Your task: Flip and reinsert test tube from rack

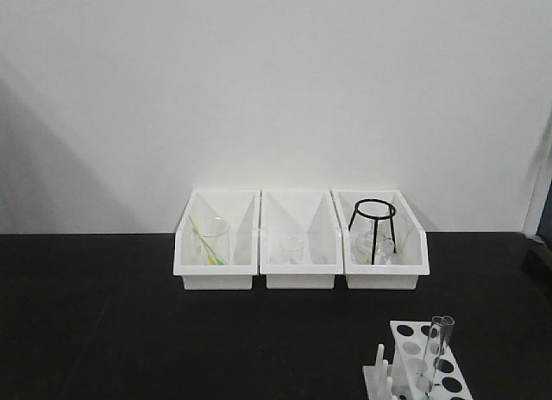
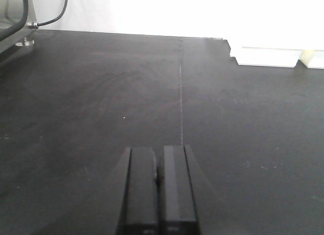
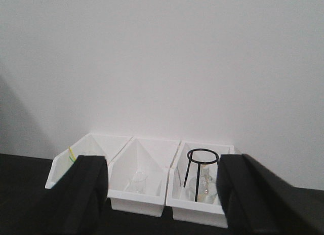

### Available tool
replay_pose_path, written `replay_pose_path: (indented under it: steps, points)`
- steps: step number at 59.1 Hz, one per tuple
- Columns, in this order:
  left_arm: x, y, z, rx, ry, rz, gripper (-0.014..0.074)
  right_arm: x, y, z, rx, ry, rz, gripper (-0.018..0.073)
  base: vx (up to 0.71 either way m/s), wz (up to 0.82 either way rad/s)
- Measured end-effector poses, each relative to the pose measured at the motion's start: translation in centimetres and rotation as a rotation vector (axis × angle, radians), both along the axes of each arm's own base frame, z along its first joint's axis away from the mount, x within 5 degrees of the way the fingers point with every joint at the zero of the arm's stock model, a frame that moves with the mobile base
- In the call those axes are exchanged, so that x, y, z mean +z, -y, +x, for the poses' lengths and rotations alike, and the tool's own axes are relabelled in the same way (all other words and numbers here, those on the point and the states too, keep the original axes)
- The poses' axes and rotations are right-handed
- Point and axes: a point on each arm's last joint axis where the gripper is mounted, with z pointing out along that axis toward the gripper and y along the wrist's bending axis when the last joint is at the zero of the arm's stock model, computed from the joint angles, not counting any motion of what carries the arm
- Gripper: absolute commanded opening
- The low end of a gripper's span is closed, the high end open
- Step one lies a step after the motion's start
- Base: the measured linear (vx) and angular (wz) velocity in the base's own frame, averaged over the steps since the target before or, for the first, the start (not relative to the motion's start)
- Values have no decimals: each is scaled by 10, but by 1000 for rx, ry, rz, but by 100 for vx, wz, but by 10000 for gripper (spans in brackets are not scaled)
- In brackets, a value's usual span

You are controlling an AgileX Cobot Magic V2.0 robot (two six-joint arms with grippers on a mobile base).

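Front-facing view shows us the test tube (image 1: pixel 435 348) upright in the rack (image 1: pixel 412 359), near the counter's (image 1: pixel 129 331) edge. Our left claw (image 2: pixel 158 189) sits pressed together, idle; our right claw (image 3: pixel 162 199) is spread, presumably ready to grasp.

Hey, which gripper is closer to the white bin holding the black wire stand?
Probably the right gripper: it faces the bin head-on, open. The left gripper, shut, sits low over the table, the bins far off at its upper right.
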Motion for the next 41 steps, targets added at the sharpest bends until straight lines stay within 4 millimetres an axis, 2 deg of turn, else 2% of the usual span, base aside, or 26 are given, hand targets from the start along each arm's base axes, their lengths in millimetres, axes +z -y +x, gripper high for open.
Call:
replay_pose_path:
  steps: [8, 14, 20, 29, 41]
  points:
    - [0, 0, 0, 0, 0, 0, -6, 4, 1, -6, -2, 33, -23, 442, 0, 0]
    - [0, 0, 0, 0, 0, 0, -6, 2, 4, -14, -10, 58, -53, 333, 0, 0]
    - [0, 0, 0, 0, 0, 0, -6, -11, 14, -30, -64, 74, -50, 195, 0, 0]
    - [0, 0, 0, 0, 0, 0, -6, -54, 28, -59, -171, 77, -46, -17, 0, 0]
    - [0, 0, 0, 0, 0, 0, -6, -124, 32, -81, -221, 22, -67, -13, 0, 0]
